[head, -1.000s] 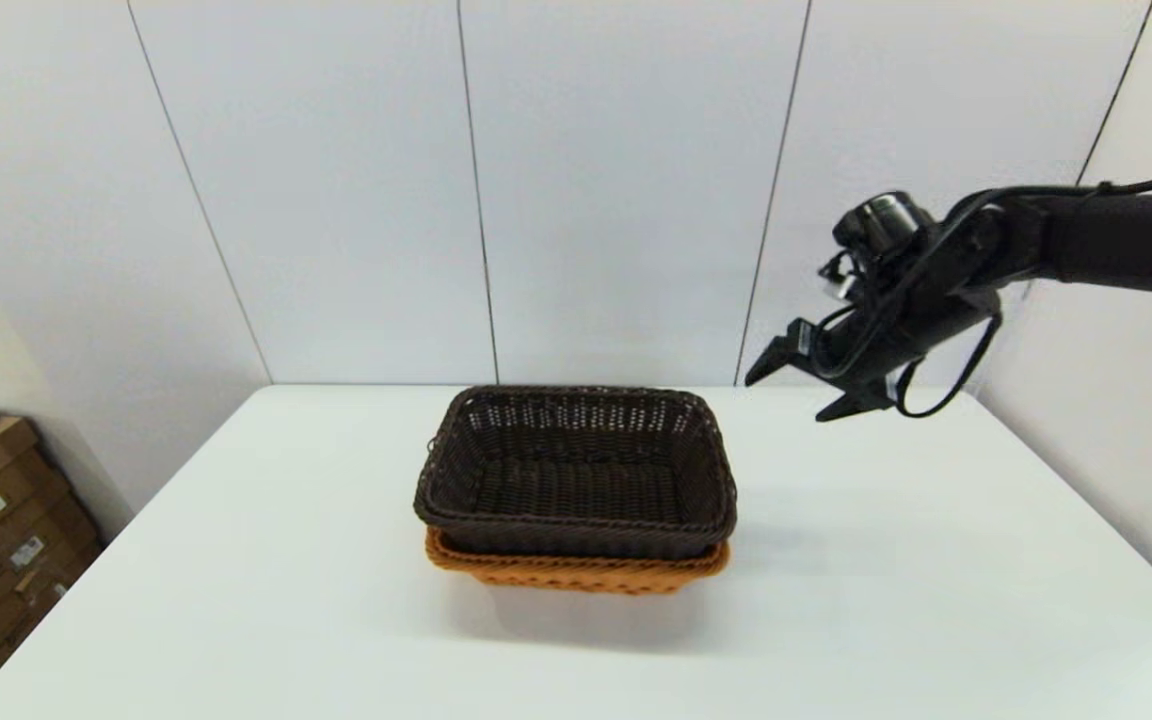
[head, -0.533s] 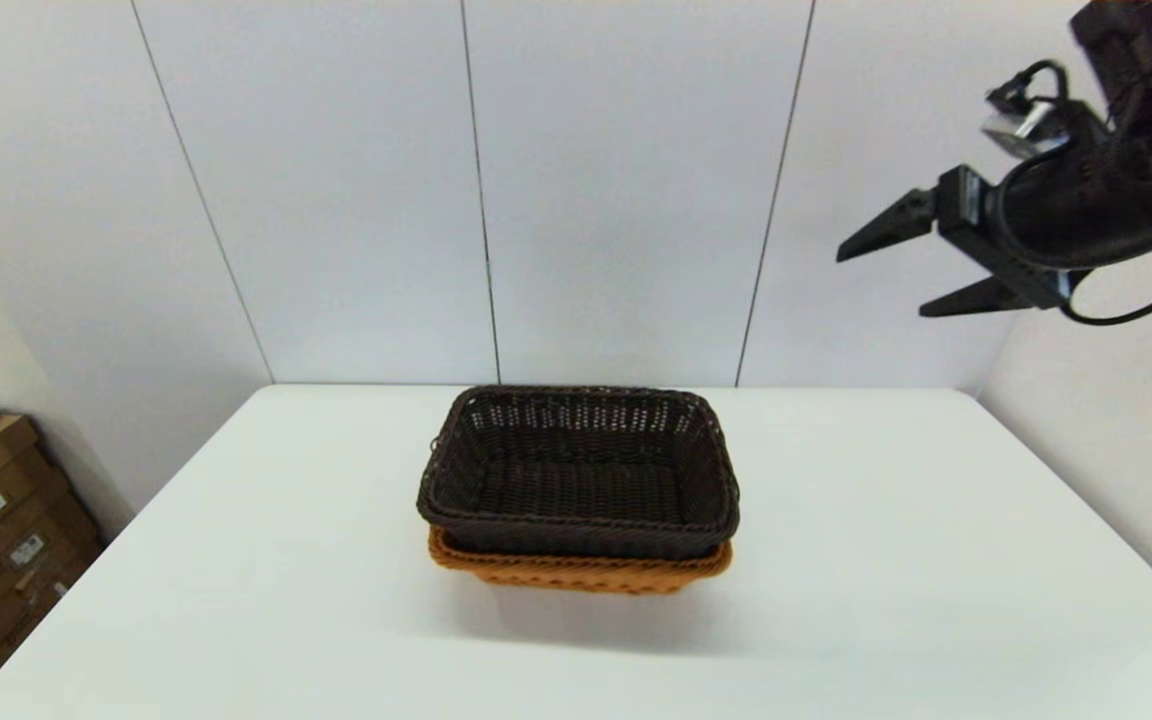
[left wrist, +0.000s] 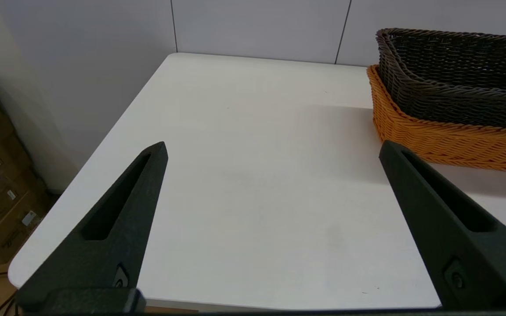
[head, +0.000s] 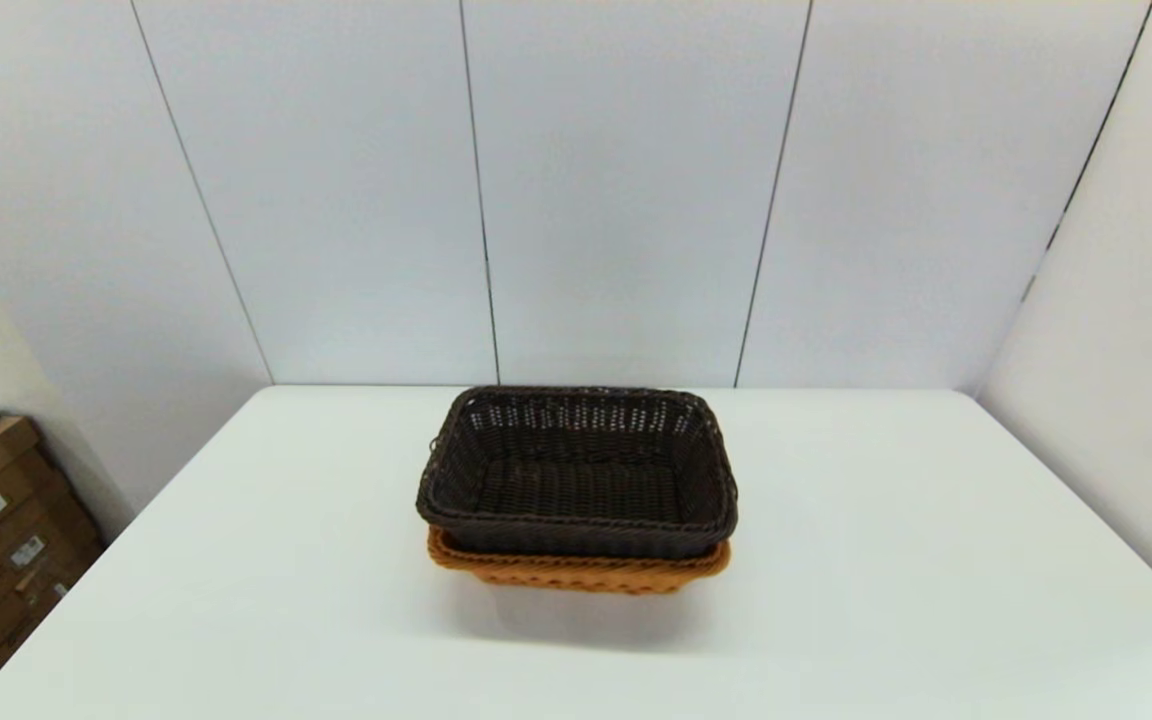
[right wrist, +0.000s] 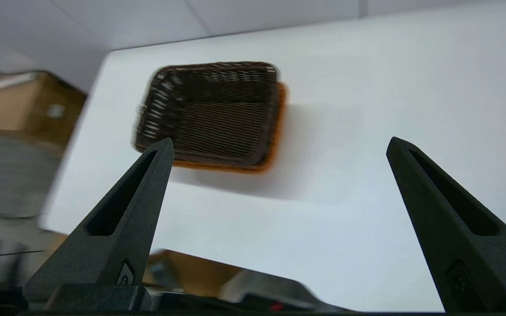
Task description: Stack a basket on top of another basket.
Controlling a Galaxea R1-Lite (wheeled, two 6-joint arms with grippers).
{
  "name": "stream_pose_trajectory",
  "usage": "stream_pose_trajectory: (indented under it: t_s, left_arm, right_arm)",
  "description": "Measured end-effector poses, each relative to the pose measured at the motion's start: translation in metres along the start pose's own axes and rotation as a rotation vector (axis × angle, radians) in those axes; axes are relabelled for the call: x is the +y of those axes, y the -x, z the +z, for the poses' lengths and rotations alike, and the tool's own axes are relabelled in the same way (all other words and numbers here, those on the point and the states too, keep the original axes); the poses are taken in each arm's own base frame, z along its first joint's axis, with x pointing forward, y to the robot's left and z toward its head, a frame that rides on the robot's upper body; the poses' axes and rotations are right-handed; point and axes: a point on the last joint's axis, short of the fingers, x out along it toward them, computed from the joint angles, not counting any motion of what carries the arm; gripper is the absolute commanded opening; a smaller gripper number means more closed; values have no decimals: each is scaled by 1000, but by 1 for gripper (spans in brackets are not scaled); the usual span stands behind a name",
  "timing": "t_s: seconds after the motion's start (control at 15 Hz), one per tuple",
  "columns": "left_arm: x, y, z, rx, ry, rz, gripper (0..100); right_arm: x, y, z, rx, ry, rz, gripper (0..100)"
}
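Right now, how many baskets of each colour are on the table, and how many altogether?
Dark brown basket: 1, sitting inside the orange one
Orange basket: 1, underneath on the white table
Total: 2 baskets
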Motion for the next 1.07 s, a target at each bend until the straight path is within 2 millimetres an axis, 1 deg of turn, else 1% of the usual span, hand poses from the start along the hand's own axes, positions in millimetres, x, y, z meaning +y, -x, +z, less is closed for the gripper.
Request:
stream_pose_trajectory:
  t_s: [0.2, 0.27, 0.4, 0.6, 0.73, 0.8, 0.93, 1.07]
  left_arm:
    - [0, 0, 0, 0, 0, 0, 100]
    - [0, 0, 0, 0, 0, -1, 100]
    - [0, 0, 0, 0, 0, 0, 100]
    - [0, 0, 0, 0, 0, 0, 100]
    - [0, 0, 0, 0, 0, 0, 100]
    - [0, 0, 0, 0, 0, 0, 100]
    - [0, 0, 0, 0, 0, 0, 100]
    - [0, 0, 0, 0, 0, 0, 100]
  right_arm:
    - [-7, 62, -54, -117, 87, -113, 100]
    - [-11, 78, -73, -155, 98, -155, 100]
    - [-18, 104, -115, -234, 104, -252, 100]
    - [-25, 127, -175, -332, 129, -350, 100]
    - [-30, 132, -212, -373, 162, -379, 100]
    - [-34, 130, -230, -380, 183, -391, 100]
    - [-44, 113, -257, -363, 245, -411, 100]
    - [-55, 84, -270, -361, 303, -419, 100]
